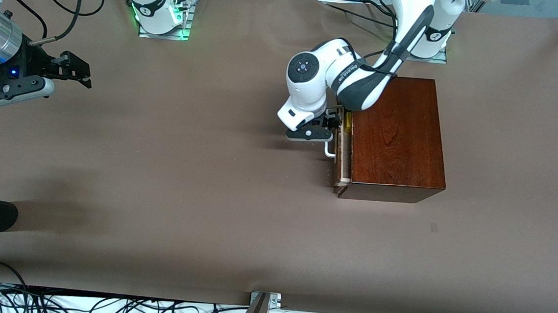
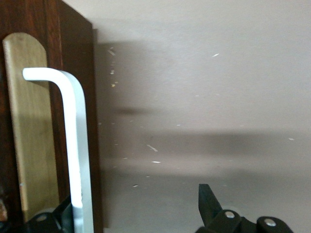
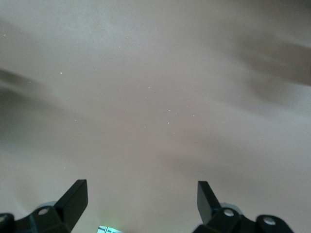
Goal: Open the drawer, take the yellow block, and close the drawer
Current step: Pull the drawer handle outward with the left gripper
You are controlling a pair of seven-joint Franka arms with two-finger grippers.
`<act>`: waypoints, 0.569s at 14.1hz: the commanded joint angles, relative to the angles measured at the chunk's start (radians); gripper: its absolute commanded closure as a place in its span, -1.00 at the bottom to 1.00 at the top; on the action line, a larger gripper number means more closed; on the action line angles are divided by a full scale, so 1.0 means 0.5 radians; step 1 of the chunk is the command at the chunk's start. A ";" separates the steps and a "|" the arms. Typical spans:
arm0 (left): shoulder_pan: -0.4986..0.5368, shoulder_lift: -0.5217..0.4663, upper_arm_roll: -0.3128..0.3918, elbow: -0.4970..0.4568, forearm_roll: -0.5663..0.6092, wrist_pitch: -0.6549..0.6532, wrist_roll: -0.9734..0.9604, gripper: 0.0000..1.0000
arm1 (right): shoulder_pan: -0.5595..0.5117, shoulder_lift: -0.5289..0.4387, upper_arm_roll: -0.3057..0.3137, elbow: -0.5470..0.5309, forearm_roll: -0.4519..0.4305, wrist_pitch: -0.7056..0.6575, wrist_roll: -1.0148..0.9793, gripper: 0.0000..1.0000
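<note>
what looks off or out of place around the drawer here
Nothing stands out. The drawer is pulled only slightly out of the wooden box, the left gripper open at its white handle. The right gripper waits open over bare table.

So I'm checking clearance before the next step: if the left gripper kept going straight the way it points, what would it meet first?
Probably just the table. The left gripper is open astride the drawer's white handle, which runs along one of its fingers; past the handle, only bare table shows ahead, though depth is hard to judge.

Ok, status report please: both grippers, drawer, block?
Left gripper open at the drawer handle. Drawer slightly open, yellow block inside. Right gripper open, waiting over bare table.
</note>
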 commanded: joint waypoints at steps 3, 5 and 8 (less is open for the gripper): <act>-0.110 0.215 -0.004 0.299 -0.118 0.082 -0.058 -1.00 | -0.005 0.007 0.003 0.023 -0.024 -0.010 0.010 -1.00; -0.117 0.243 -0.007 0.330 -0.118 0.085 -0.089 -1.00 | -0.001 0.007 0.003 0.023 -0.024 -0.007 0.013 -1.00; -0.120 0.243 -0.007 0.364 -0.118 0.085 -0.092 -1.00 | -0.001 0.007 0.003 0.023 -0.024 -0.004 0.013 -1.00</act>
